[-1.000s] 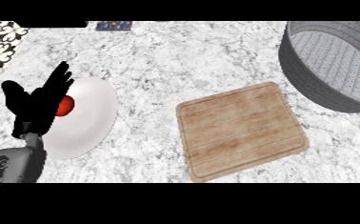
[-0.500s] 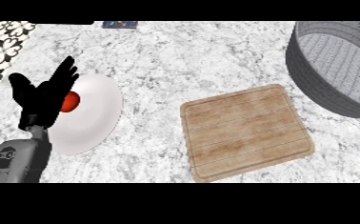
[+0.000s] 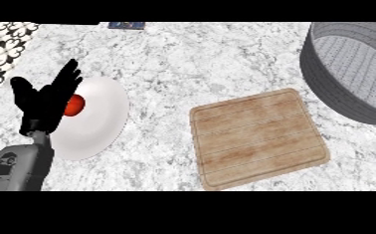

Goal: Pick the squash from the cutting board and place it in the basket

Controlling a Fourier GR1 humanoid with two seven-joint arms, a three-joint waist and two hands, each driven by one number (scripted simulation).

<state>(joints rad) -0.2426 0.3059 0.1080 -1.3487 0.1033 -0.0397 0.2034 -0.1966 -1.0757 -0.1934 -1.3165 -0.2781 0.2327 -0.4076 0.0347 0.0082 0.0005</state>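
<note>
Fingers of your left hand (image 3: 46, 103) stand straight and spread, holding nothing, the hand resting upright at near left over the white plate (image 3: 99, 123) with its red item (image 3: 74, 105). The cutting board (image 3: 257, 138) lies bare; no squash shows anywhere. The basket (image 3: 345, 73) at far right shows only part of its floor, so judge progress unconfirmed.

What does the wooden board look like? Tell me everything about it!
The cutting board is a light brown wooden rectangle with rounded corners and a groove running just inside its edge. Grain lines cross it in bands. It lies flat on the marble counter, turned a bit crooked, in the lower right middle of the view. Nothing sits on top of it, and no squash shows there. The grey basket is up to its right, apart from it, and the white plate is off to its left.
</note>
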